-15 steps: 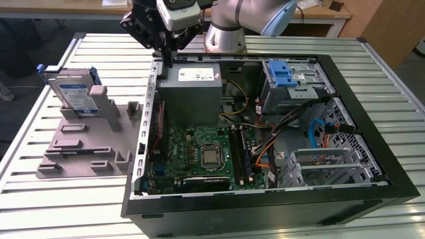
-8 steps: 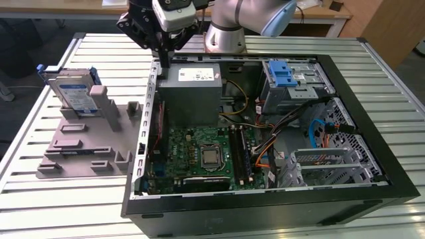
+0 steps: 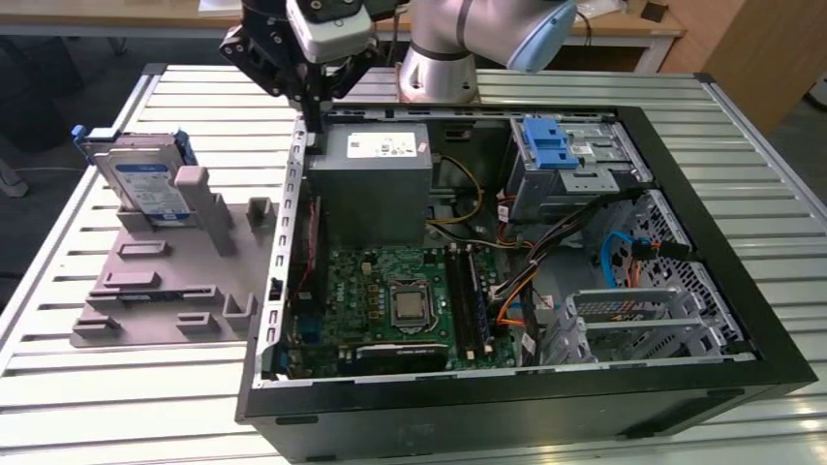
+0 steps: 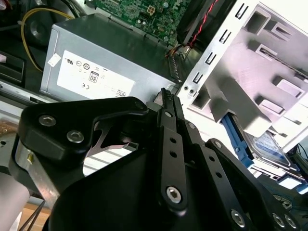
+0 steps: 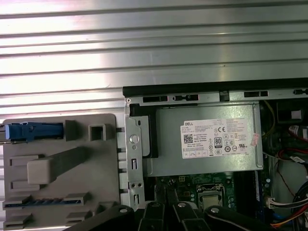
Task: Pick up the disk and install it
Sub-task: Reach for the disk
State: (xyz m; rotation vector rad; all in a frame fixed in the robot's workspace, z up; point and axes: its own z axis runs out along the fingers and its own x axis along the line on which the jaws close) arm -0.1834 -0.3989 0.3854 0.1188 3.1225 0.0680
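Silver-metal and flat, the rectangular disk point(image 3: 136, 179) with its white-and-blue label and blue plastic side rails stands on edge in a slot of the grey plastic slotted tray point(image 3: 149, 315), at the tray end farther from the exterior camera. The tray lies on the white slatted metal counter point(image 3: 130, 397), just beside the open black computer case point(image 3: 517, 402). The black robot hand point(image 3: 310, 121) hangs above the case wall that faces the tray, by the corner of the larger grey metal box with a white sticker point(image 3: 375, 184). Its fingers point(image 4: 169, 139) are pressed together with nothing between them. From the hand, the disk lies toward the exterior view's left and lower down, well apart, outside the case. The disk's upper edge runs roughly across the exterior view, and its labelled broad face is turned toward that camera. In the first wrist view, looking down, it reads as a thin blue strip point(image 5: 31, 131). Judging from this, a grasp depends on the hand standing over that narrow edge with its fingers spread across the disk's thickness, clear of the tall grey post just beside it.
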